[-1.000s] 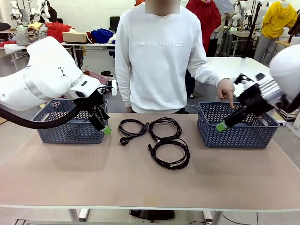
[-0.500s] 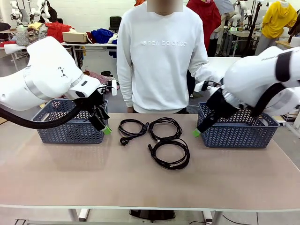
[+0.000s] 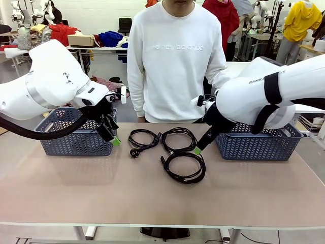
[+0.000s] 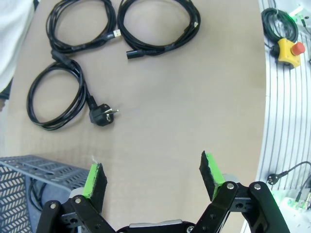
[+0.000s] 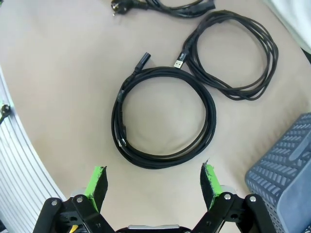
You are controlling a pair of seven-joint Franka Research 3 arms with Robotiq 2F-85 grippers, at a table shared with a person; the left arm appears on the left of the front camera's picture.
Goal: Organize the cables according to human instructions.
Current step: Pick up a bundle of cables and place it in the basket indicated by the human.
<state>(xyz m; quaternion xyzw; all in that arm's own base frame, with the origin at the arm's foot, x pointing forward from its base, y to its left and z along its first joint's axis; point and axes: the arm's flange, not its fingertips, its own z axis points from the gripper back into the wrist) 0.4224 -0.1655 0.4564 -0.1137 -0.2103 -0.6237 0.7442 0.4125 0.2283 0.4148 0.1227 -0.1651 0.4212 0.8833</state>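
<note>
Blue lattice basket is seen at the nine o'clock end of the counter, with the left arm brought in over it. The left jaws are held wide open, with nothing between the green pads; they are hung at the basket's three o'clock corner, above bare counter.

Three coiled black cables are laid near the counter's middle. The plugged cable is placed at nine o'clock of the group, its round plug pointing to seven o'clock in the front view. The second cable is set just beside it at three o'clock. The third cable, the largest loop, is laid at six o'clock of the second, just beside it.

The right jaws are also spread wide and nothing is gripped. Their green tips are seen at the third cable's one o'clock edge in the front view. In the right wrist view that loop is framed between them. Whether it is touched cannot be told.

A second blue basket is stood at three o'clock. A person in a white sweatshirt is stationed at twelve o'clock, behind the counter.
</note>
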